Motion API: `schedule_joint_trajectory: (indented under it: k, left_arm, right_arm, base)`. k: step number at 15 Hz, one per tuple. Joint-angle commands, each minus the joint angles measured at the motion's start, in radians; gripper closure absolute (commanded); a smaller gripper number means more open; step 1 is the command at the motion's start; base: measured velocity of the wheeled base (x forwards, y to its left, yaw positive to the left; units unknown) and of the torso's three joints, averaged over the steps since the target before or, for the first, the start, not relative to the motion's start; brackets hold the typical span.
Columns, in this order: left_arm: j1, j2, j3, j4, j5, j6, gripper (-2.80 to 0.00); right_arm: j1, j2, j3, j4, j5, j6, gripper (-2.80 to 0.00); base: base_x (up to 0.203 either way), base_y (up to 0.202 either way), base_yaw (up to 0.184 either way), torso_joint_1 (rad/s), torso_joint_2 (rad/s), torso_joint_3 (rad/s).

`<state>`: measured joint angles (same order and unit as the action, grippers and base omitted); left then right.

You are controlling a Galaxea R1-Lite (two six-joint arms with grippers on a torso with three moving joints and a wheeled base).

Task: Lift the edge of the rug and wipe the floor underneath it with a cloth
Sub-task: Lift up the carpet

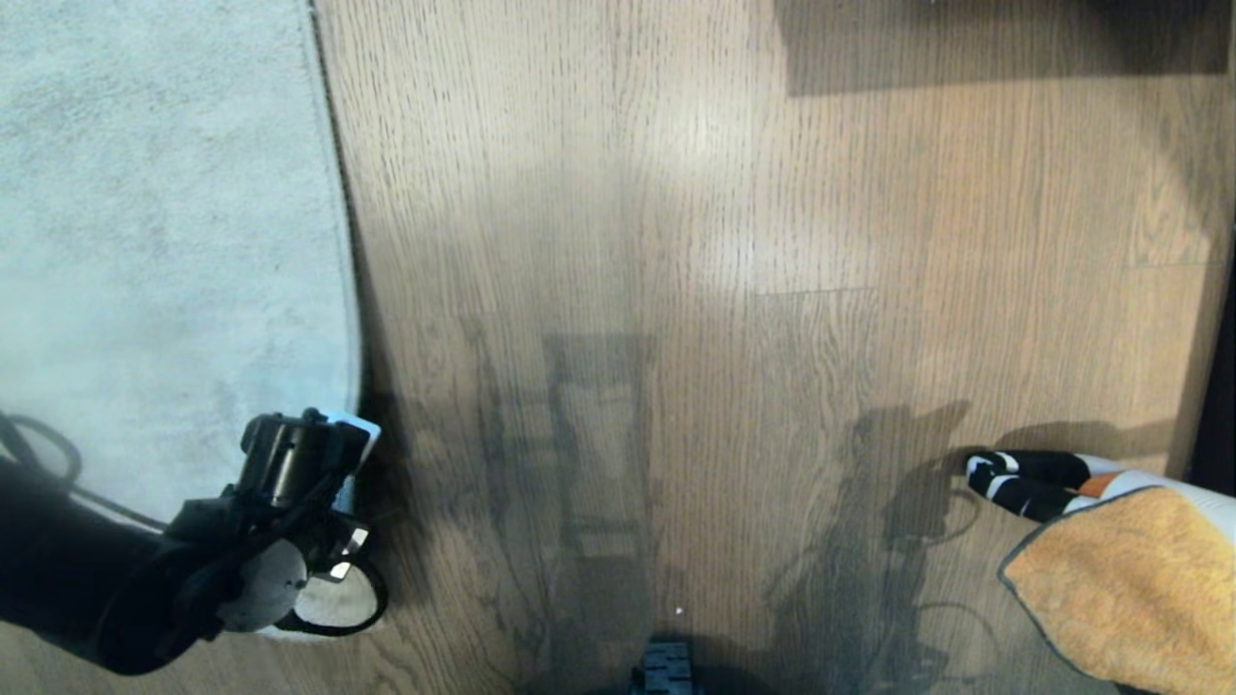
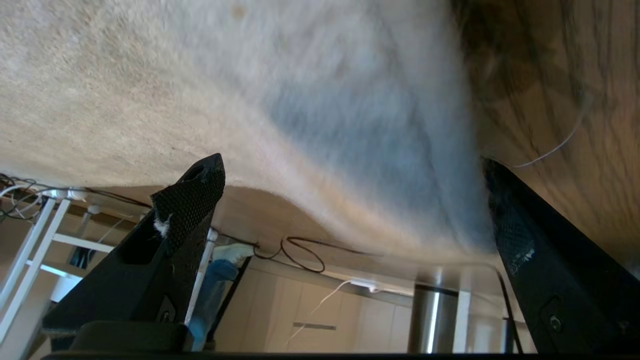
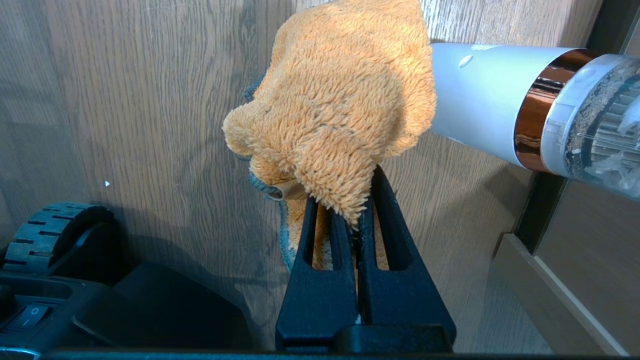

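1. Mustard-orange fluffy microfibre cloth (image 3: pixel 335 115) is hanging pinched in the fully closed right hand (image 3: pixel 357 210) above the brown wood-grain floor (image 1: pixel 734 290).
2. The left hand (image 2: pixel 350 200) is gaping wide over the pale grey-beige rug edge (image 2: pixel 450 200), holding nothing.

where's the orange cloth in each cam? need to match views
Head view: the cloth fills the lower right corner, above the floor, in front of a grey handheld vacuum.
Left wrist view: not in it; mostly rug and the open left end effector.
Right wrist view: upper centre, pinched in the shut right end effector.
Shared landmark: the handheld vacuum, beside the cloth in the head and right wrist views.
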<state>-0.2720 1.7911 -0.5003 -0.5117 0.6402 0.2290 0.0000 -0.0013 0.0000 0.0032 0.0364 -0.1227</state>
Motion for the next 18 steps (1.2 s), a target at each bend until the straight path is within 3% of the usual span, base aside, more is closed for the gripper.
schedule_joint_trajectory:
  k: [1, 8, 12, 18]
  left_arm:
    - [-0.022, -0.004, 0.032, -0.004, 0.003, 0.000, -2.80]
    - [-0.042, -0.017, 0.125, -0.007, 0.015, 0.002, -2.80]
    - [-0.032, 0.012, 0.183, -0.107, 0.015, 0.012, -2.80]
    - [0.064, 0.066, 0.218, -0.282, 0.014, 0.148, -2.80]
  right_arm:
    - [0.000, 0.001, 0.000, 0.000, 0.000, -0.002, 0.00]
    - [0.000, 0.001, 0.000, 0.000, 0.000, -0.002, 0.00]
    - [0.000, 0.001, 0.000, 0.000, 0.000, -0.002, 0.00]
    - [0.000, 0.001, 0.000, 0.000, 0.000, -0.002, 0.00]
  base:
    - [0.000, 0.000, 0.000, 0.000, 0.00, 0.000]
    - [0.000, 0.000, 0.000, 0.000, 0.00, 0.000]
    - [0.000, 0.000, 0.000, 0.000, 0.00, 0.000]
    - [0.000, 0.000, 0.000, 0.000, 0.00, 0.000]
